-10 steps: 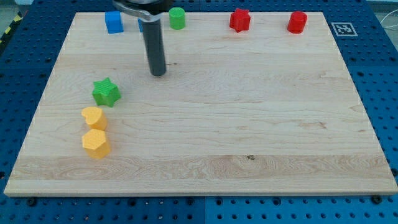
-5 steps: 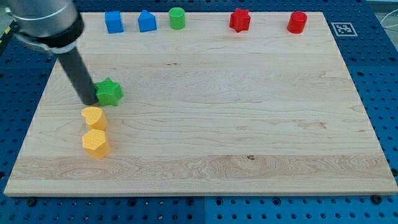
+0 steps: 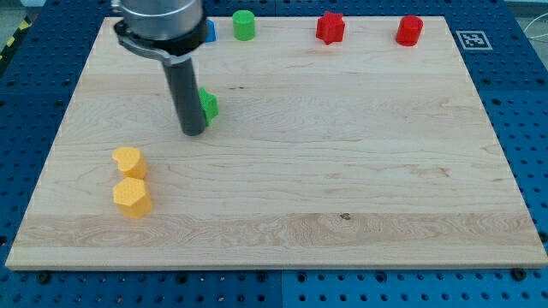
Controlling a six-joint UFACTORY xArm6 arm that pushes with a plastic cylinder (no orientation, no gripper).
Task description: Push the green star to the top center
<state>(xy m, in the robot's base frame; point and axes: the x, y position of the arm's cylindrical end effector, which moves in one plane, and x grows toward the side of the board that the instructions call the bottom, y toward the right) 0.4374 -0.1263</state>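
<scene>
The green star (image 3: 208, 105) lies on the wooden board (image 3: 342, 171), left of centre in the upper half, mostly hidden behind the rod. My tip (image 3: 193, 131) sits just at the star's lower left, touching it. The rod rises from there toward the view's top and covers the blue blocks.
A green cylinder (image 3: 245, 25), a red star (image 3: 330, 27) and a red cylinder (image 3: 410, 30) stand along the top edge. A blue block (image 3: 208, 31) peeks out behind the arm. A yellow heart-like block (image 3: 128, 162) and a yellow hexagon (image 3: 132, 198) sit at the lower left.
My tip went from the top middle to the star's left side, then pushed the star up and to the right. The yellow blocks have not moved.
</scene>
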